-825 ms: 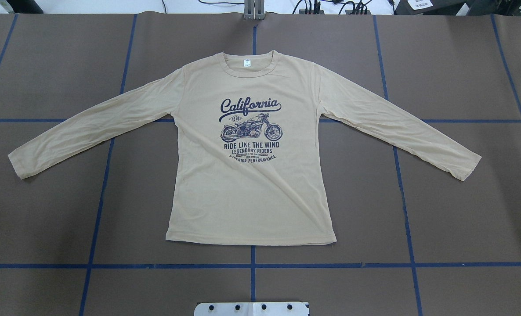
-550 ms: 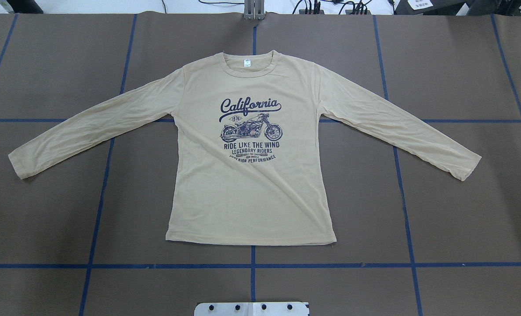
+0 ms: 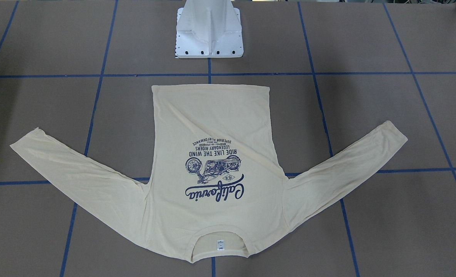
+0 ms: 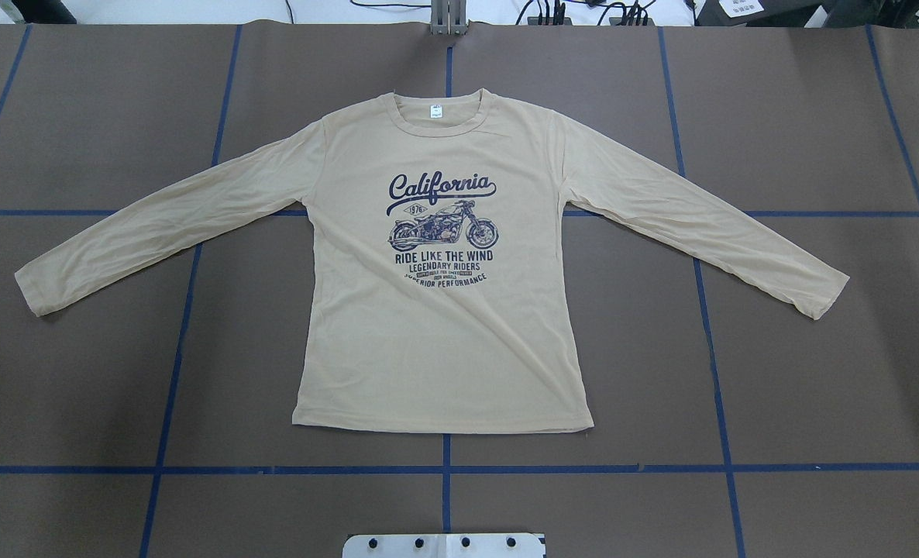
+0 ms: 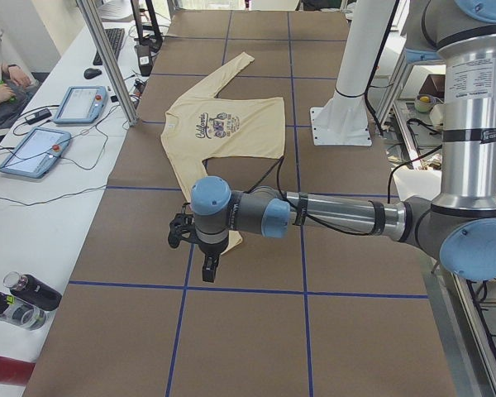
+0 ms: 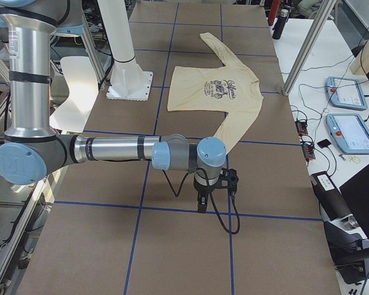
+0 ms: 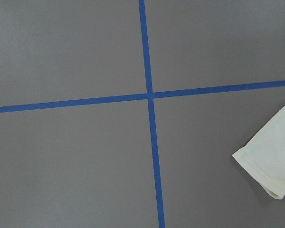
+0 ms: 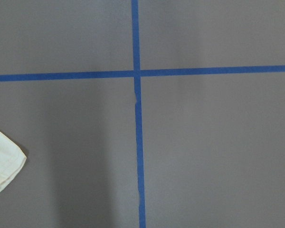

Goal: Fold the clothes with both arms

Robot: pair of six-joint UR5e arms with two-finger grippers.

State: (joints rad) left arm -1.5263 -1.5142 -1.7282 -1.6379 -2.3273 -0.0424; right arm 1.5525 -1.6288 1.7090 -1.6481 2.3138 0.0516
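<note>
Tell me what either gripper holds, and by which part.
Nothing. The T-shirt lies flat, untouched; the left gripper and right gripper hang clear of it.

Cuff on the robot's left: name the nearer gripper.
Left. The left gripper hangs just past that cuff; the right gripper hangs beyond the opposite cuff, the whole shirt between.

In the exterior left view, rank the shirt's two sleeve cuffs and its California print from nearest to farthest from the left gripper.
From the left gripper:
1. near sleeve cuff, right beside it on the near part of the table.
2. California print, mid-shirt, farther up the table.
3. far sleeve cuff, towards the table's far end.
</note>
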